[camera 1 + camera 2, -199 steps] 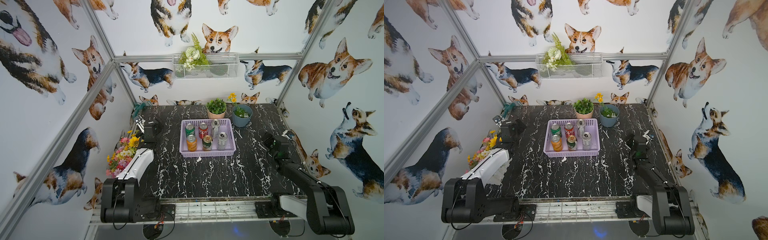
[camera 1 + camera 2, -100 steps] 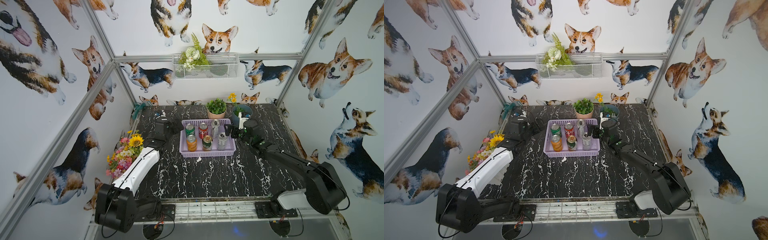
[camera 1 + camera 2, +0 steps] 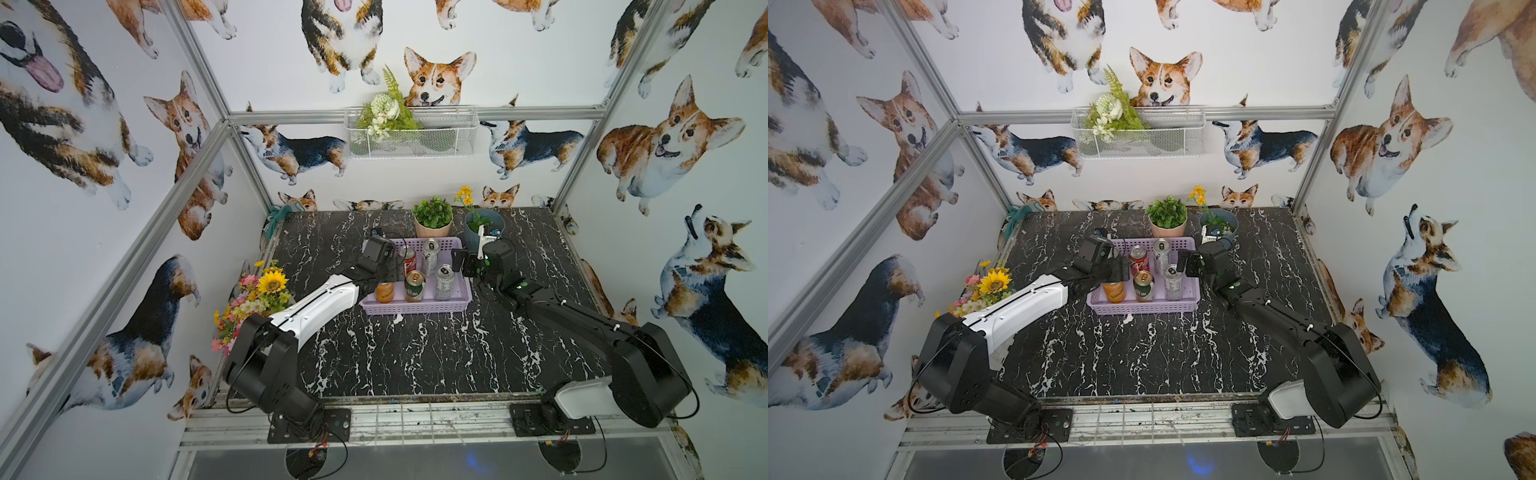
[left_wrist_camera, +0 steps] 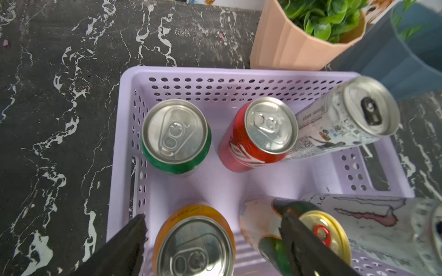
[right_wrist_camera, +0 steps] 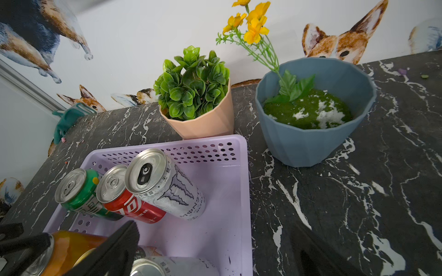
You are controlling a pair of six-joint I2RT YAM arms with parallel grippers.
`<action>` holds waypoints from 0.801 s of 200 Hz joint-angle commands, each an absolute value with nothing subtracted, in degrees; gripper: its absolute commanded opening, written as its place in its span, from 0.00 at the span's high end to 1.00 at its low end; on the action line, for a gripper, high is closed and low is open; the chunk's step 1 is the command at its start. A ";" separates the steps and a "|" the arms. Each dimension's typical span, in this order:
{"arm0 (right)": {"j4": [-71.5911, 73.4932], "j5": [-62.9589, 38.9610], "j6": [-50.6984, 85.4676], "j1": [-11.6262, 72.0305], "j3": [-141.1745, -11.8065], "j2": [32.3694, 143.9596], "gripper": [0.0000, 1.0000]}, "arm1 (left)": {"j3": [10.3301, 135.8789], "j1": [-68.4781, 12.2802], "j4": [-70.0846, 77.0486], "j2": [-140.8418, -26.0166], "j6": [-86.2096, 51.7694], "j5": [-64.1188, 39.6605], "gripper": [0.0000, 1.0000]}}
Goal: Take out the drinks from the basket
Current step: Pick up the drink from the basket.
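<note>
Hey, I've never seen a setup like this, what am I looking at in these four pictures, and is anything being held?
Two robot arms stand at a black marble table. Two pictures look down from overhead; the others come from cameras on each wrist. Six drink cans stand in a lavender basket, with two potted plants behind it. The left claw sits open around the orange can; the right claw hangs open at the basket's side. Nothing is held yet.
</note>
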State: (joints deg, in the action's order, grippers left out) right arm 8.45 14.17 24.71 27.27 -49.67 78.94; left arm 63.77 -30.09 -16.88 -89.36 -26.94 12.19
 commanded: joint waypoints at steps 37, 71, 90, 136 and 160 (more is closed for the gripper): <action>7.71 15.54 23.22 27.36 -49.24 78.05 0.00 | 62.98 -30.94 -22.39 -92.42 -29.49 19.50 0.14; 7.91 15.29 22.97 27.38 -49.30 77.87 0.00 | 64.33 -30.81 -20.30 -94.65 -29.07 17.80 0.14; 7.82 15.46 22.85 27.34 -49.48 77.96 0.00 | 64.95 -30.85 -20.06 -97.61 -29.32 17.62 0.16; 8.23 14.58 23.70 27.17 -49.33 78.53 0.00 | 64.10 -30.06 -17.90 -99.07 -29.07 16.65 0.24; 8.96 14.46 23.58 27.16 -49.02 78.37 0.00 | 63.20 -30.06 -16.49 -99.21 -28.95 15.61 0.32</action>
